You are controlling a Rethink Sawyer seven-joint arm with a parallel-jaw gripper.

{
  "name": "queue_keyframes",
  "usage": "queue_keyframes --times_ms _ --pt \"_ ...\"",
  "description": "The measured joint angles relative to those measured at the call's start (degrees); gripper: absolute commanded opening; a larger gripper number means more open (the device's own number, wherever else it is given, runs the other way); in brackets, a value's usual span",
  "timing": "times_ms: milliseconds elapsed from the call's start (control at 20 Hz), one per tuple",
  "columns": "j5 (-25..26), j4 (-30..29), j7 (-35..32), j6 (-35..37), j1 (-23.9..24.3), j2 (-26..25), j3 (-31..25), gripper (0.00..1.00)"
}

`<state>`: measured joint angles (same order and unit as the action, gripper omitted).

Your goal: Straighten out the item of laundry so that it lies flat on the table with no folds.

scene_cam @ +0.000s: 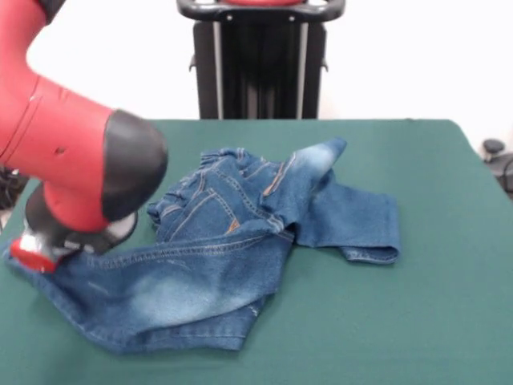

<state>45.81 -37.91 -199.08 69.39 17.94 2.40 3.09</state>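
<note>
A pair of jeans (216, 265) lay crumpled on the green desk (433, 321), left of centre in the front view, as the red-and-black arm (72, 160) reached down at the pic's left edge. The gripper (36, 250) sat low at the jeans' left end, right at the hem of one leg, w/ a red part and a pale part showing just above the cloth. Whether it was wide, narrow or clamped on the denim could not be told: the arm's bulky wrist hid most of it.

The jeans were far from flat. One leg ran from the gripper across the near side toward the middle, w/ a faded pale patch (172, 293) on it and a fold doubled under along its near edge. The waistband (200, 180) was bunched up in ridges at the back, a pocket w/ orange-tan stitching next to it. The other leg went off to the right, folded back on itself, its hem (370, 255) right of the desk's middle; a pale flap (325, 152) stuck up at the far side. The desk's far right carried nothing but bare cloth. A black stand (258, 60) stood behind the desk.
</note>
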Motion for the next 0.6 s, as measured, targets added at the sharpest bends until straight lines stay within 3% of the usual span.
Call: queue_keyframes --times_ms 300,600 --pt "0.9 14.4 19.9 6.9 -0.7 -5.6 -4.6 0.00" --pt "0.4 18.5 26.9 7.5 -1.1 -7.1 -5.6 0.00"
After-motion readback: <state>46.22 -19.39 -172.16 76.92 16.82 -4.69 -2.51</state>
